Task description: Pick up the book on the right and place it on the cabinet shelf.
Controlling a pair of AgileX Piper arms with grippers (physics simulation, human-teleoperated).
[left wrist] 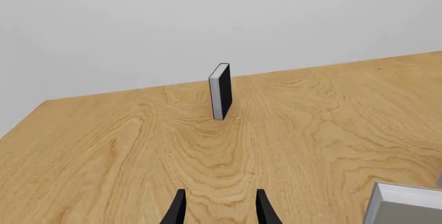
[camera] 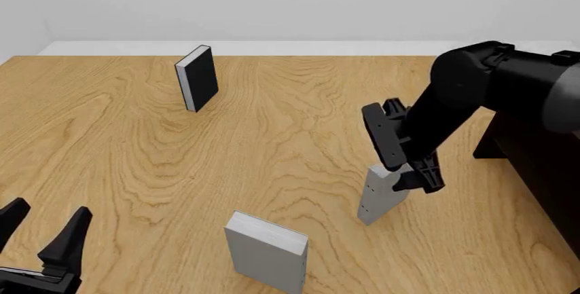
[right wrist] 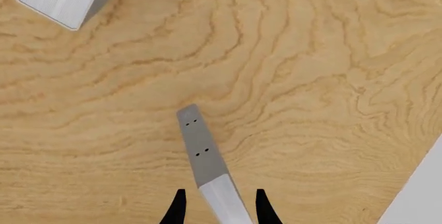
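A: Where is the book (camera: 382, 195)?

B: Standing on its end on the table (camera: 299, 138), toward the right side in the front view, leaning a little. Its narrow face shows a few tiny dark dots. The dark cabinet shelf (camera: 544, 165) sits just beyond it at the right edge.

A: And the right gripper (camera: 405, 172)?

B: It reaches down over the top of the book. In the right wrist view the two black fingertips (right wrist: 178, 206) stand on either side of the book's upper end, with a slim gap showing on each side. So the jaws are parted a little wider than the book; I cannot tell whether either pad touches it.

A: The left gripper (camera: 41, 229)?

B: Low at the near left corner of the table, fingers spread apart, with nothing between them. In its wrist view, bare wood lies between the tips.

A: Anything else on the table?

B: A broader plain grey book (camera: 265, 252) stands near the front middle, and a black-covered book (camera: 197, 77) stands upright at the far left.
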